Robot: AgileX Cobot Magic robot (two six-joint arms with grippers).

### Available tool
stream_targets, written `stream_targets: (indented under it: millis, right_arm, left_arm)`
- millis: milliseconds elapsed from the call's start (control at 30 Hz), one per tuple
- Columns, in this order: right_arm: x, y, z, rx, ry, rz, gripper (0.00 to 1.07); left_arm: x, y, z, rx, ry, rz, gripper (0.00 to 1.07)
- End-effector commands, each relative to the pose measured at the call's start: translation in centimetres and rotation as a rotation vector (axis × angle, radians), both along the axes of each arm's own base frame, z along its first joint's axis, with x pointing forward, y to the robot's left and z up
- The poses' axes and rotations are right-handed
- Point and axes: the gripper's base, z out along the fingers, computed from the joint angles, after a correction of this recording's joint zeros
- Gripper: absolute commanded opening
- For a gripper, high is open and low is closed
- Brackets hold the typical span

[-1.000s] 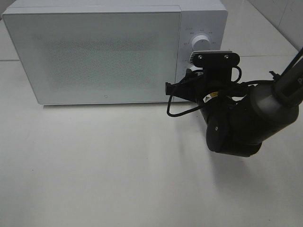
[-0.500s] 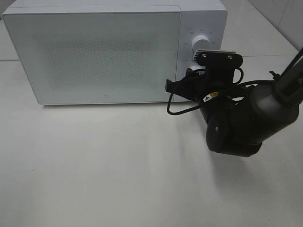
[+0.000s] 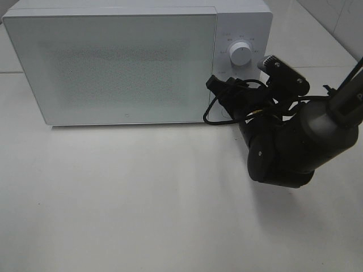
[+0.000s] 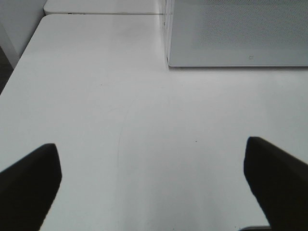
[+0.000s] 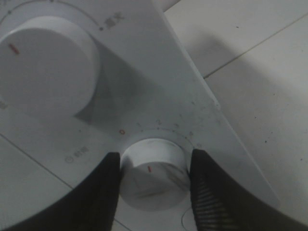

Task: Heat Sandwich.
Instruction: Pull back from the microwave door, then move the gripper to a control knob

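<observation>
The sandwich shows in no view, with the white microwave [image 3: 244, 17] door [image 3: 113, 62] closed; the right hand [image 5: 154, 185] pinches its lower dial [image 5: 153, 163] - fingers on either side - while the left hand [image 4: 154, 185] hangs spread over the counter [image 4: 96, 96].

Right wrist rolls clockwise in the high view. The camera bracket [image 3: 286, 76] on it, upright and square-on a second ago, now leans over to the right and sits further right. The microwave's upper dial [image 3: 240, 55], half covered by that bracket before, now shows in full. The black connector [image 3: 213, 83] on the wrist's left side swings up from near the door's lower corner to higher beside the door edge, and the cable loop [image 3: 211, 116] follows. The right gripper [image 5: 154, 160], clamped on the lower dial [image 5: 153, 175], rolls with the wrist.
</observation>
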Motion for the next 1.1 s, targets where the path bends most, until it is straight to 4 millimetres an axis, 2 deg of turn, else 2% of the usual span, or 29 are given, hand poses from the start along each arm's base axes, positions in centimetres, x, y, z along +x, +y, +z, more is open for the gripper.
stream_targets:
  millis: [33,767,1100]
  right_arm:
    - [0.18,0.53,0.33,0.132,-0.02,0.016,0.05]
    - [0.16,0.88,0.41,0.76,0.016,-0.055,0.06]
    - [0.16,0.88,0.41,0.969,0.03,-0.092,0.06]
  left_arm:
    - [-0.34,-0.07,0.01,-0.006,-0.034,-0.01,0.98]
    - [-0.34,-0.07,0.01,-0.006,-0.034,-0.01,0.98]
    - [-0.34,-0.07,0.01,-0.006,-0.034,-0.01,0.98]
